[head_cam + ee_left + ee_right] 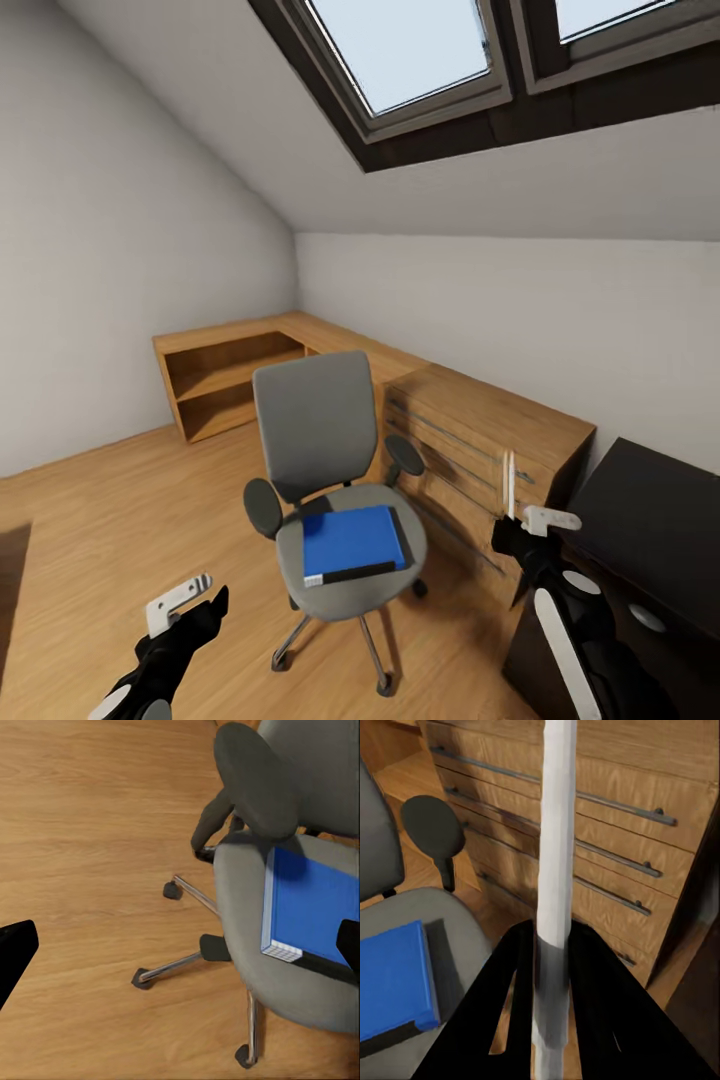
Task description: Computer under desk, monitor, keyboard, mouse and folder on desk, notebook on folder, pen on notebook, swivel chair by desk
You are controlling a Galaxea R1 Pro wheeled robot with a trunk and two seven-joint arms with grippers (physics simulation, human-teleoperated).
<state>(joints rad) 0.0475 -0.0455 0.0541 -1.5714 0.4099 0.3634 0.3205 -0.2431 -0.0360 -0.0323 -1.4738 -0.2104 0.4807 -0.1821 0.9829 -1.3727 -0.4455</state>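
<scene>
The blue folder (352, 541) lies flat on the seat of the swivel chair (312, 420), with its own black edge facing the chair's front. It looks stiff, thin and light, likely slick-faced, so a pinch across the edge nearest the chair's front should serve best. The right gripper (551, 967) is clamped on a slim white pen (555, 862), upright beside the chair. The left gripper (190, 605) hangs low before the chair, its fingers spread apart. Monitor and keyboard lie outside these views; the dark furniture at the chair's far right is cut off.
</scene>
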